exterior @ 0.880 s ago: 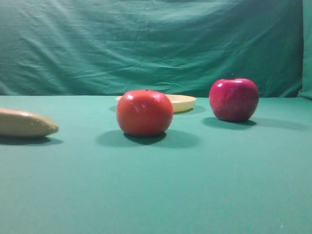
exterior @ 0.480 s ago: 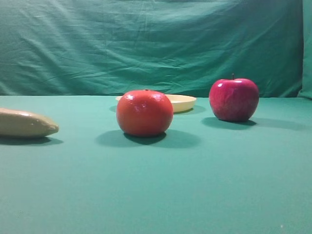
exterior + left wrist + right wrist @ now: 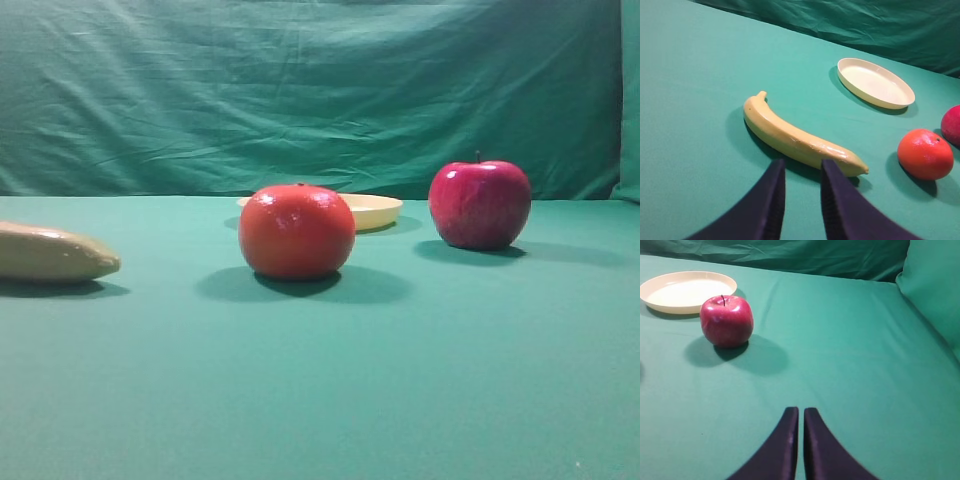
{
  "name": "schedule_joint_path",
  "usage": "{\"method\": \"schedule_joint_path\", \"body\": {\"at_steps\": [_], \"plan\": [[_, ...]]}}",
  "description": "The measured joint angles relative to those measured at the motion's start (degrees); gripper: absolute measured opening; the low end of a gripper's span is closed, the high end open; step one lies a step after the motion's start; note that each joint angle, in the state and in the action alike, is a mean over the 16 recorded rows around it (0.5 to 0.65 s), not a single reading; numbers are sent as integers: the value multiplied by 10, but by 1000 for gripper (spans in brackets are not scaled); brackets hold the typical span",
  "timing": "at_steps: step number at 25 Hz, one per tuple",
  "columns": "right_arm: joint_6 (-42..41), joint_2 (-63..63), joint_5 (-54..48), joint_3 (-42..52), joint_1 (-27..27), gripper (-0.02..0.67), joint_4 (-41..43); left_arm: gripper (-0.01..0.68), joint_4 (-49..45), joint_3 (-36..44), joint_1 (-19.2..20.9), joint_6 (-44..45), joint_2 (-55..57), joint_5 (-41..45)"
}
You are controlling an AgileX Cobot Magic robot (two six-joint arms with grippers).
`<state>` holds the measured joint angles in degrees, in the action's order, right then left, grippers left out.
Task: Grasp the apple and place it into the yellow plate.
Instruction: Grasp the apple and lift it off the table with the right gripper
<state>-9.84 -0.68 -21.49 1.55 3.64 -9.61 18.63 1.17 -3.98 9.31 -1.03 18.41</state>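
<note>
Crimson apple (image 3: 726,321) seen standing free on green cloth toward far right edge, just beside yellow plate (image 3: 687,291), not in it; nothing grasped, whole task judged left. Right gripper (image 3: 801,412) shown with jaws nearly touching, empty, well short of apple. Left gripper (image 3: 802,167) jaws narrowly parted, empty, over banana (image 3: 797,138). Grippers absent from exterior high view; orange fruit (image 3: 296,231) seen there hiding part of plate.

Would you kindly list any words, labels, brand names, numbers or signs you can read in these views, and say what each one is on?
There are none to read in any view.
The apple, yellow plate, banana, orange-red fruit and green cloth carry no sticker, print or label that shows.
The dark fingers of the left gripper and right gripper show no marking either.
</note>
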Motion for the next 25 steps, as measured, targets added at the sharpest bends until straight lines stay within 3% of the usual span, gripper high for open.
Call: {"method": "schedule_joint_path", "body": {"at_steps": [16,25], "plan": [[-1,0,76,0,0,0,-167,157,0,0,0,0,0,0],[-58,29,99,-38,0,0,-228,157,0,0,0,0,0,0]]}}
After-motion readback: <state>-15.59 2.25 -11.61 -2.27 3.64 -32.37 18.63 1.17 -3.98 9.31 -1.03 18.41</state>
